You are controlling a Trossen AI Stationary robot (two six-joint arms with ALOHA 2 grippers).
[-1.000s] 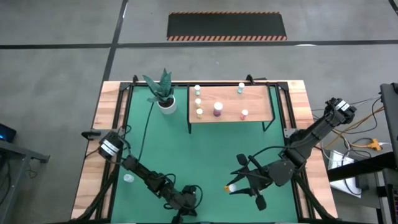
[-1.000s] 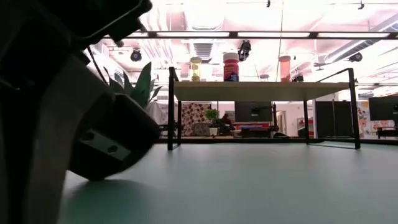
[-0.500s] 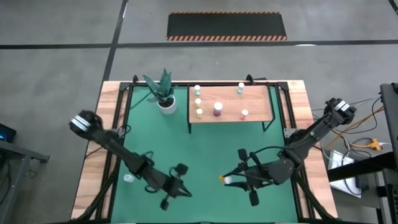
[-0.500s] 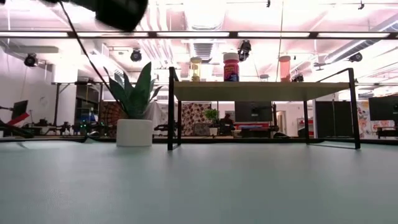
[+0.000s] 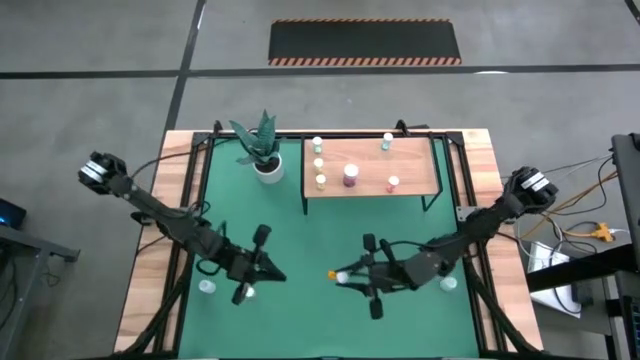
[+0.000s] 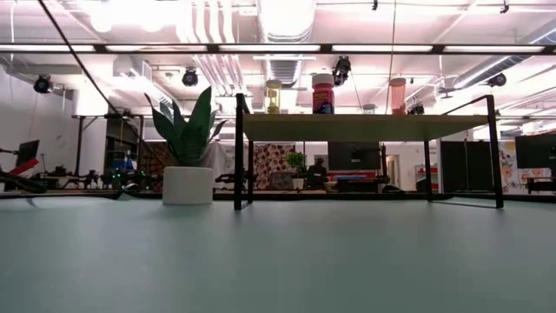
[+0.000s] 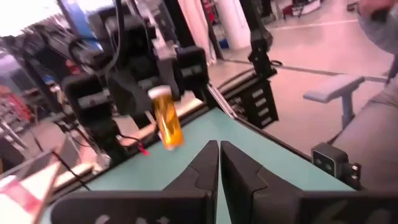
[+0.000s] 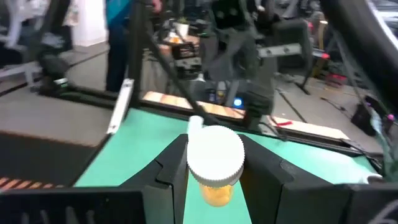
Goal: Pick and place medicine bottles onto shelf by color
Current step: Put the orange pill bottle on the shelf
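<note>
Now right pincer (image 5: 345,277) pinching orange bottle (image 5: 333,273) horizontally; left pincer (image 5: 268,277) pressed together.

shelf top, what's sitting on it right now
Six medicine bottles stand on the shelf: two yellow and one green in a row at its left end, a larger magenta one mid-board, a teal one and a pinkish one. Nothing covers the board from above.

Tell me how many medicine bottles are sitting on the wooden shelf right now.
6 on the shelf: three along its left edge, a larger magenta one mid-shelf, one near the front. A sixth stands at the back edge. None looks hidden.
</note>
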